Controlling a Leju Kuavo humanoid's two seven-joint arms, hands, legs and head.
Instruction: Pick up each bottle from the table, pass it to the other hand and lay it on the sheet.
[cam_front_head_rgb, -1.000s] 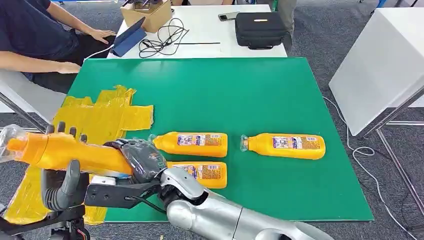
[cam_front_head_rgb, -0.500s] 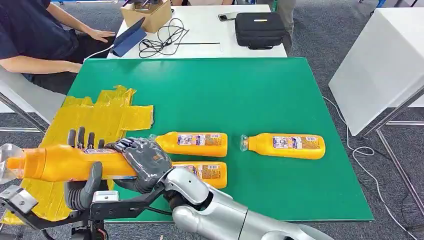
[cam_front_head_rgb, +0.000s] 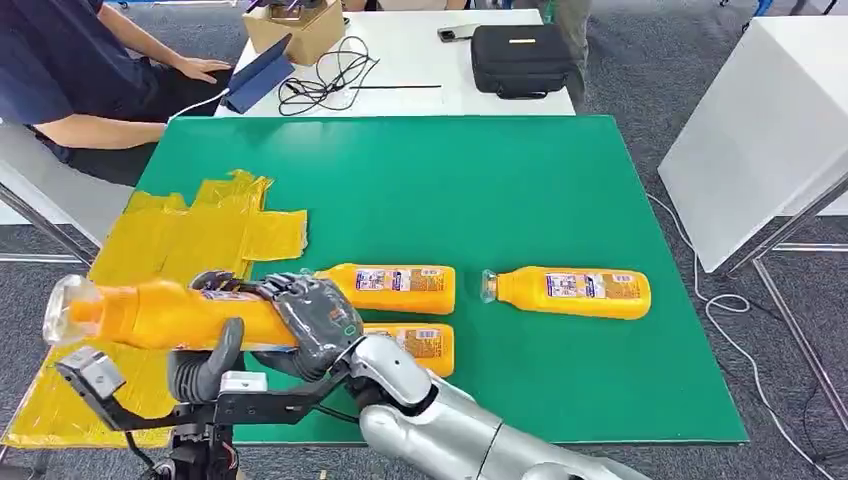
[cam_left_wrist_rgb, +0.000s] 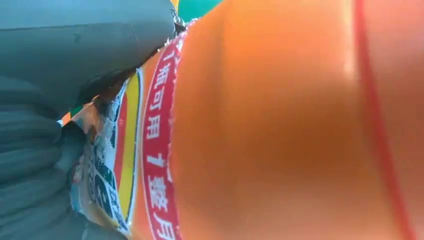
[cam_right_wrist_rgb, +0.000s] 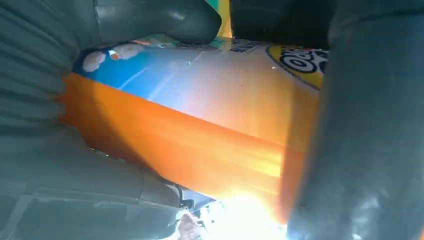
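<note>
An orange bottle (cam_front_head_rgb: 170, 313) with a clear cap hangs lying sideways over the near left table edge, above the yellow sheet (cam_front_head_rgb: 190, 235). My right hand (cam_front_head_rgb: 310, 315) grips its base end. My left hand (cam_front_head_rgb: 205, 365) wraps the bottle's middle from below, thumb in front and fingers behind. Close up, the left wrist view has the bottle (cam_left_wrist_rgb: 280, 130) against my left hand (cam_left_wrist_rgb: 45, 150). In the right wrist view its label (cam_right_wrist_rgb: 200, 125) lies inside my right hand (cam_right_wrist_rgb: 365, 150). Three more orange bottles lie on the green table: two near the middle (cam_front_head_rgb: 390, 288) (cam_front_head_rgb: 415, 345), one further right (cam_front_head_rgb: 570, 291).
A person sits at the far left with arms (cam_front_head_rgb: 110, 130) by the table corner. Behind the green table (cam_front_head_rgb: 450, 190) is a white table with a black case (cam_front_head_rgb: 520, 58), cables and a box. A white cabinet (cam_front_head_rgb: 770, 130) stands to the right.
The held bottle has shifted right and its cap end has come down slightly. My left hand has moved right beneath it and closed around its middle; my right hand still grips the base.
</note>
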